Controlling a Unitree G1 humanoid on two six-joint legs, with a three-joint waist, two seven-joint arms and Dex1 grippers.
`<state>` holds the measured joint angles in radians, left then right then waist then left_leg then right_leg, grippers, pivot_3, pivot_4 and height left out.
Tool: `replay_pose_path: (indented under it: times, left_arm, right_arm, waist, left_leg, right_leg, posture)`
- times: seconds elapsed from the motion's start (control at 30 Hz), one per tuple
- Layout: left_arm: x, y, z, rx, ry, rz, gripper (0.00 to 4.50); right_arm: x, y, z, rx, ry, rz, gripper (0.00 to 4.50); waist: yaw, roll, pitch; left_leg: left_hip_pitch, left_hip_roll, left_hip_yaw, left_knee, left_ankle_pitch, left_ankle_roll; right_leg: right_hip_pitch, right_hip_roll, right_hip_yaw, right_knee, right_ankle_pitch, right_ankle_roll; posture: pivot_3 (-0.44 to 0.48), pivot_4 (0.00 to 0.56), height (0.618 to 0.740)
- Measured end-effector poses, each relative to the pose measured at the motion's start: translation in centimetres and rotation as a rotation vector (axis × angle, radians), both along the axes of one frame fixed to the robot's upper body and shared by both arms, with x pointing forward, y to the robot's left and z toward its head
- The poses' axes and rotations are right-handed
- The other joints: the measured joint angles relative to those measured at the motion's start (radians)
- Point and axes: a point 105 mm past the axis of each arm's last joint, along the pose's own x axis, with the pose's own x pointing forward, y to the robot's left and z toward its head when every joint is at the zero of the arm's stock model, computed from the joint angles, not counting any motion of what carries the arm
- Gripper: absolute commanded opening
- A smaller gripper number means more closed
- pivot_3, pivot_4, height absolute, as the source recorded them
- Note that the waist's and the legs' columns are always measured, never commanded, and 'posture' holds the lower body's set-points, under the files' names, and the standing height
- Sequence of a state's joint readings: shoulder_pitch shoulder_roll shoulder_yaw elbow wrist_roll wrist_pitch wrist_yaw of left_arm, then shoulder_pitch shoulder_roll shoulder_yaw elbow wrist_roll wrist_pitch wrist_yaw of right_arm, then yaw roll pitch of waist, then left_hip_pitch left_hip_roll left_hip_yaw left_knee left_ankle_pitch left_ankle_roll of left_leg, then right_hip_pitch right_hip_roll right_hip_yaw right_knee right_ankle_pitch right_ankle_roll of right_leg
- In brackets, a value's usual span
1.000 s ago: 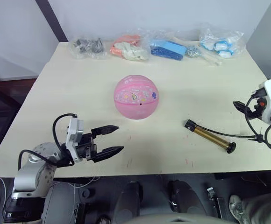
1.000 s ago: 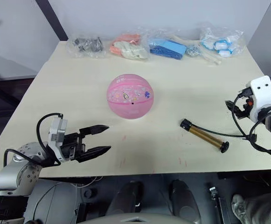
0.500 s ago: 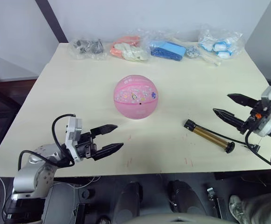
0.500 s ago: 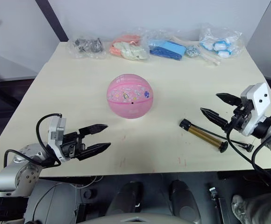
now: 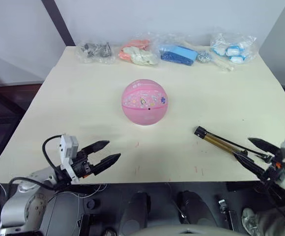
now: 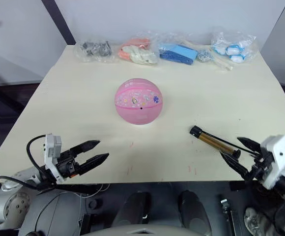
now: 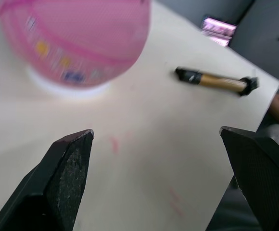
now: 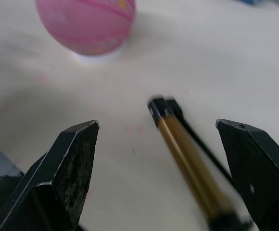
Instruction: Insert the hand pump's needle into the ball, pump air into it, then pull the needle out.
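1. The ball sits near the middle of the frame on the bench, pink with little printed pictures. Its small black valve hole faces my way.
2. The hand pump lies flat at the lower right of the frame, well apart from the ball. Gold tube, one black end pointing up-left toward the ball, thin black hose running alongside it. Can't make out the needle, too tiny.
3. My left pincer hovers at the lower left over the bench's near edge. Its fingers are spread apart, nothing between them, tips aimed roughly toward the ball and pump.
4. My right pincer is at the lower right corner, fingers wide apart too, right at the pump's near end. In my right wrist view the gold tube runs up between the two fingers, not clamped.
5. Along the far edge, top of the frame, there's a row of clear plastic bags: dark bits, orange and cream stuff, blue things, white and blue things.
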<state>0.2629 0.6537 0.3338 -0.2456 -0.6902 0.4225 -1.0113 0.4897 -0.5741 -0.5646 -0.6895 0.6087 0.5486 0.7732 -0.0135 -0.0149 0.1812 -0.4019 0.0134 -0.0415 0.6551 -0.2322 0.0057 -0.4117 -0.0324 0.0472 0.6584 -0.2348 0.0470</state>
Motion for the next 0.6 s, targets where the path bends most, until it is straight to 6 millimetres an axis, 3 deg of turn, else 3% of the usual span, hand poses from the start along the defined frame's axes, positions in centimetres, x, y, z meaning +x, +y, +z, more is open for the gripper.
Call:
replay_pose_path:
  times: [0.23,0.6]
  left_arm:
    - [0.2,0.8,-0.9,0.021,0.004,0.069,4.5]
    - [0.2,1.8,-1.8,0.039,0.02,0.106,4.5]
  right_arm:
    - [-2.8,-1.9,-2.7,-0.037,0.04,-0.077,4.09]
    - [-3.4,-2.5,-3.0,-0.039,0.022,-0.145,4.09]
  waist:
    - [0.0,-0.004,-0.003]
    - [0.0,-0.004,-0.003]
  left_leg:
    - [0.002,0.007,0.007,0.0,0.0,0.0]
    - [0.002,0.008,0.008,-0.003,-0.001,-0.001]
  right_leg:
    - [-0.001,-0.003,0.003,0.0,0.0,0.0]
    - [-0.004,-0.005,0.003,-0.001,0.0,0.0]
  posture:
    - [0.0,0.15,0.74]
    - [0.0,0.15,0.74]
